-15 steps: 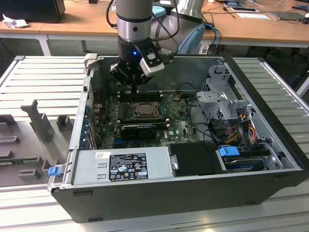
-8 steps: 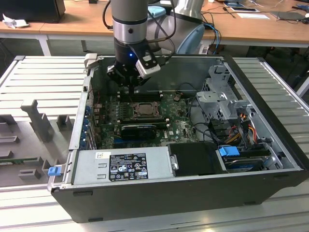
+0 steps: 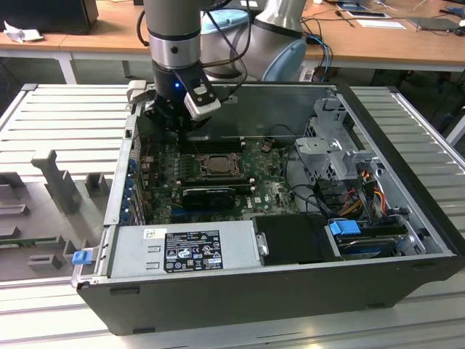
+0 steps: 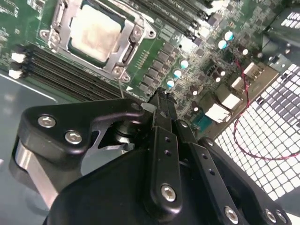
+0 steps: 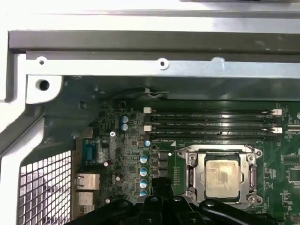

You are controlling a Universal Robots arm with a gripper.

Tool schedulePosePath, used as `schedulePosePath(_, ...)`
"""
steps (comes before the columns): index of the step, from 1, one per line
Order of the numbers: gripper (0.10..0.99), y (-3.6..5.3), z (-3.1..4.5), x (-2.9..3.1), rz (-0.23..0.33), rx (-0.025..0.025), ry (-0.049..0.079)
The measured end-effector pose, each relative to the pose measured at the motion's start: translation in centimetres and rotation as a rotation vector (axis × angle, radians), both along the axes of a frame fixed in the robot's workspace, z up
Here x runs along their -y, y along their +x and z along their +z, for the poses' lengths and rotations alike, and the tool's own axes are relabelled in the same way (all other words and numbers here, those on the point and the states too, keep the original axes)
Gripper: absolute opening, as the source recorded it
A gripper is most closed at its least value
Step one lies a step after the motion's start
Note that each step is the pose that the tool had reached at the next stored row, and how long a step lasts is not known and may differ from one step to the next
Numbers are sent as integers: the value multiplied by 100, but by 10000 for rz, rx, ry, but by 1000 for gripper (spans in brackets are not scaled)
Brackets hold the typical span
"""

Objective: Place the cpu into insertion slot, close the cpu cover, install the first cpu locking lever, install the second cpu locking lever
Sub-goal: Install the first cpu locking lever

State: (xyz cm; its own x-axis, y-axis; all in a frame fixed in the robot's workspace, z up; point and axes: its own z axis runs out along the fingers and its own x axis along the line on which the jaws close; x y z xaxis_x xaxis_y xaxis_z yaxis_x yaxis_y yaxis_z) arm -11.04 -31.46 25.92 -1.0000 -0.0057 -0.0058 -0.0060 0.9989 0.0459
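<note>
An open computer case (image 3: 378, 156) lay on its side on the slatted grey desk (image 3: 65, 109). Its green motherboard (image 3: 270, 190) faced up. The arm reached down into the far part of the case, toward the exterior view's left. The gripper (image 3: 180, 125) hung above the board, off to the left of the insertion slot (image 5: 186, 158), by its far left corner.

In both wrist views the jaws were drawn together into one narrow black tip, with nothing held between them. That tip sat over the board beside a row of small blue-topped capacitors (image 5: 143, 159), near one corner of the slot and apart from it. Whether it touched the board could not be told.

The cpu (image 5: 222, 177) lay flat inside the slot, its dull silver top showing. The cpu cover (image 5: 200, 176) was folded down over it, so the chip showed through the cover's square window. Long black memory sockets (image 5: 211, 123) ran along the slot's far side.

In the exterior view a black ribbed heatsink block (image 3: 209, 195) stood just on the near side of the slot. A grey power supply (image 3: 185, 247) lay along the case's near wall. A metal drive cage (image 3: 330, 138) stood at the exterior view's right. A thin red wire (image 4: 243, 117) curled over the perforated rear panel (image 4: 276, 122) in the second wrist view.
</note>
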Motion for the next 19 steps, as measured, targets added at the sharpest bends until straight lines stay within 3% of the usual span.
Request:
schedulePosePath(8, 106, -19, -40, -198, 3, 1, 15)
schedulePosePath(15, 106, 39, -42, -258, 13, 1, 16)
schedulePosePath(19, 106, 130, -45, -268, 16, 1, 15)
